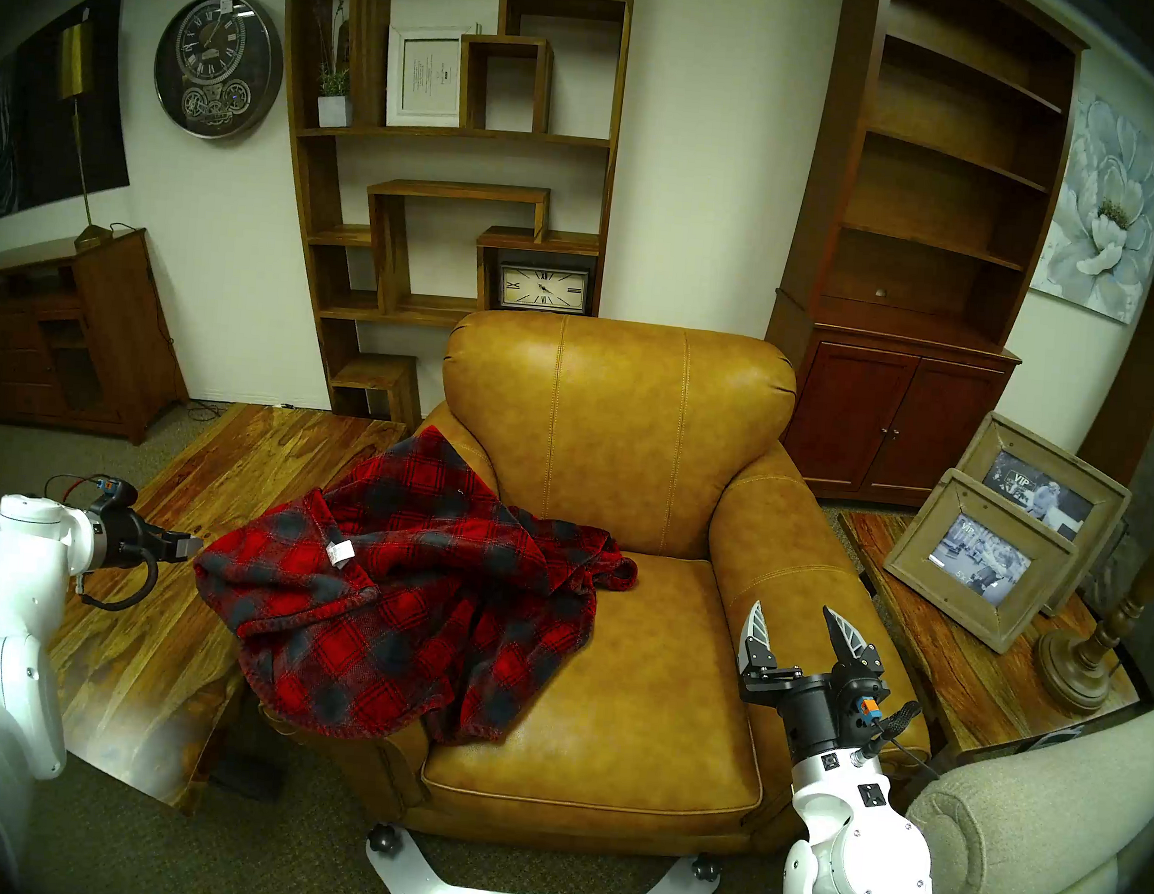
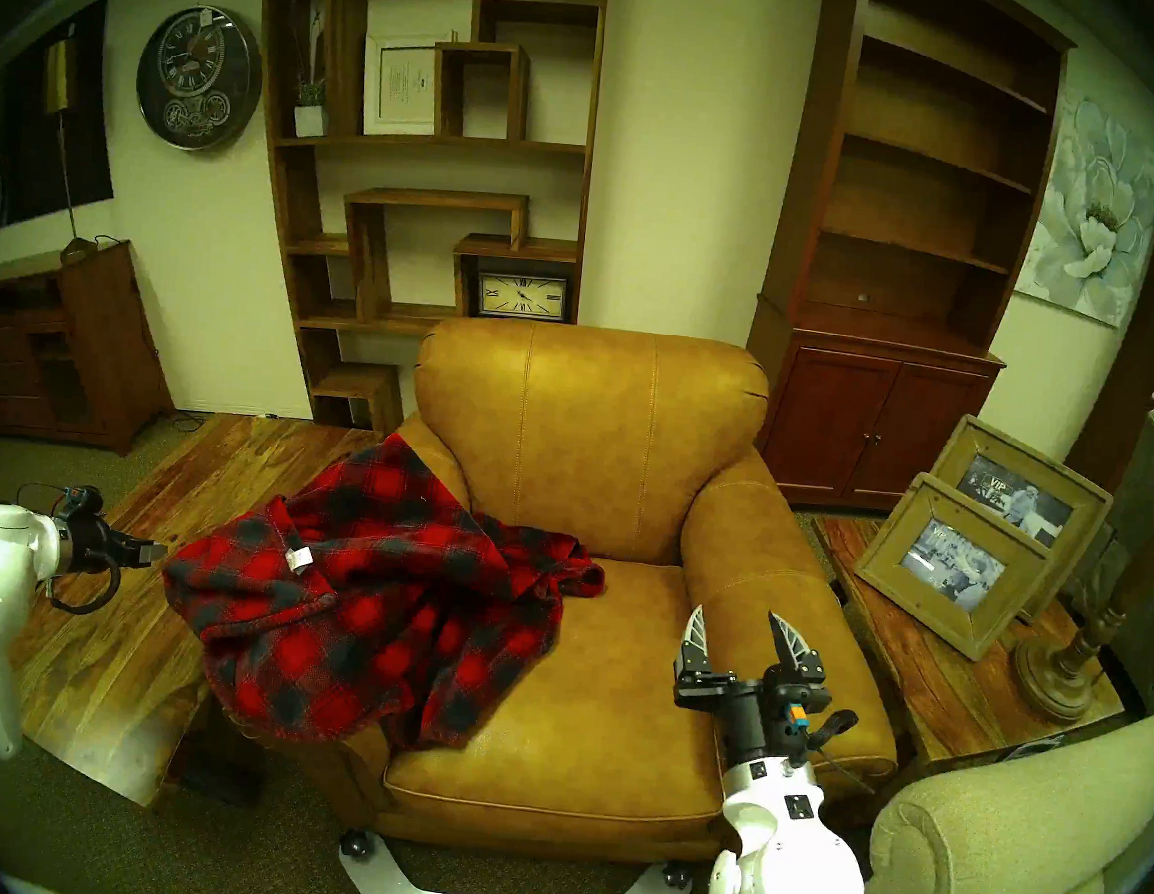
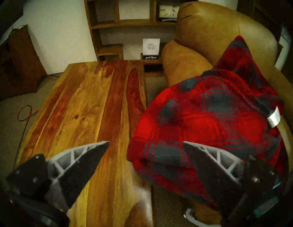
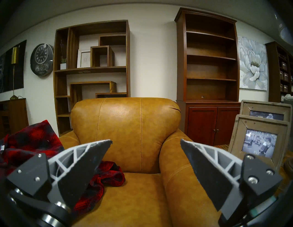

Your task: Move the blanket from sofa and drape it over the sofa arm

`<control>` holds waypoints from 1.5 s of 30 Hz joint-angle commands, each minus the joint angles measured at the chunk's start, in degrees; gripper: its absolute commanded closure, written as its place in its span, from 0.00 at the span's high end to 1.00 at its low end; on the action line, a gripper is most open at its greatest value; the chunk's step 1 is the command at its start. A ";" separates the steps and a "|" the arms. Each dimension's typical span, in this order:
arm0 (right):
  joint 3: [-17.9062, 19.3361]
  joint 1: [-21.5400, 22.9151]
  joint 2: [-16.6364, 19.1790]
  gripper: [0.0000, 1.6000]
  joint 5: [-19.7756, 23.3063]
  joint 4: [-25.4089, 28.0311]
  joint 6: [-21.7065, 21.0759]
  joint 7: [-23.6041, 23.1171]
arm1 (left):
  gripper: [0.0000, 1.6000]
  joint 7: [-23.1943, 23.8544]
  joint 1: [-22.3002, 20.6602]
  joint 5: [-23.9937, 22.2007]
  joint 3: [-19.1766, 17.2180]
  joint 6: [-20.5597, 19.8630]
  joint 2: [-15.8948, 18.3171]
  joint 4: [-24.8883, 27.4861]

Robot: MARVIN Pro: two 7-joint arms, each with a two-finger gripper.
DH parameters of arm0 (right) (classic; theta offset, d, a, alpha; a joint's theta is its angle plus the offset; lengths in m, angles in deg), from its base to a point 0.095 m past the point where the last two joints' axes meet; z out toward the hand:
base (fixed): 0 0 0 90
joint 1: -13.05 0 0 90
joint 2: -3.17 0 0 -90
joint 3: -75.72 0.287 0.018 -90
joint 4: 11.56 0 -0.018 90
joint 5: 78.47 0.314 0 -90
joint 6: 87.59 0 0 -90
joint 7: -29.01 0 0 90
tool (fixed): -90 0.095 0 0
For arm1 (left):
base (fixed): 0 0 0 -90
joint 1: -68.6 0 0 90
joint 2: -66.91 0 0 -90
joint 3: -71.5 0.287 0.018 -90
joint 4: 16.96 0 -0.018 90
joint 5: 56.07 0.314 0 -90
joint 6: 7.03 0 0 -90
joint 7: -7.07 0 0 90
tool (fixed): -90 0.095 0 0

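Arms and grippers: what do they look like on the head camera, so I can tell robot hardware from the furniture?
Both arms have glossy white rounded shells ending in black wrist sections. The left gripper and right gripper carry dark pointed fingers backed by light grey triangular ribbing. Each wrist bears an orange-and-blue connector; a black cable loops under the left wrist, with thin red wire above it.

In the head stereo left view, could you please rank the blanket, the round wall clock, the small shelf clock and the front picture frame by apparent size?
Largest to smallest, as they look:
1. blanket
2. front picture frame, though nearness to the camera may flatter it
3. round wall clock, which hangs farther away
4. shelf clock
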 commanded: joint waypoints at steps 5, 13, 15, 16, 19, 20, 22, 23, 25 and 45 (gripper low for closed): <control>-0.04 0.35 0.05 1.00 0.01 0.78 0.26 -0.02 | 1.00 10.02 1.37 -4.88 -1.49 4.59 -1.87 8.56; -0.03 0.44 0.06 1.00 0.03 0.49 0.27 0.00 | 1.00 17.28 1.47 -6.19 2.43 7.22 -9.16 15.15; -0.03 0.45 0.07 1.00 0.03 0.43 0.27 0.00 | 1.00 18.60 1.22 -6.37 3.82 7.94 -10.90 16.87; -0.03 0.47 0.07 1.00 0.04 0.40 0.28 0.00 | 1.00 19.27 0.99 -6.52 4.56 8.28 -11.80 17.75; -0.03 0.50 0.07 1.00 0.04 0.32 0.29 0.01 | 1.00 21.08 0.70 -6.80 7.35 9.42 -13.92 19.95; -0.03 0.50 0.08 1.00 0.04 0.29 0.29 0.01 | 1.00 21.33 0.44 -6.64 8.52 9.68 -14.08 20.12; -0.03 0.52 0.08 1.00 0.04 0.26 0.29 0.01 | 1.00 22.03 0.42 -6.82 10.59 10.07 -15.74 21.89; -0.03 0.53 0.08 1.00 0.05 0.24 0.30 0.01 | 1.00 22.53 0.44 -6.85 11.87 10.37 -16.71 22.95; -0.03 0.54 0.08 1.00 0.05 0.20 0.30 0.01 | 1.00 23.13 0.46 -7.03 14.04 10.56 -17.68 24.03; -0.03 0.61 0.13 1.00 0.09 0.35 0.39 0.01 | 1.00 15.37 4.82 6.22 33.47 13.49 -27.12 39.25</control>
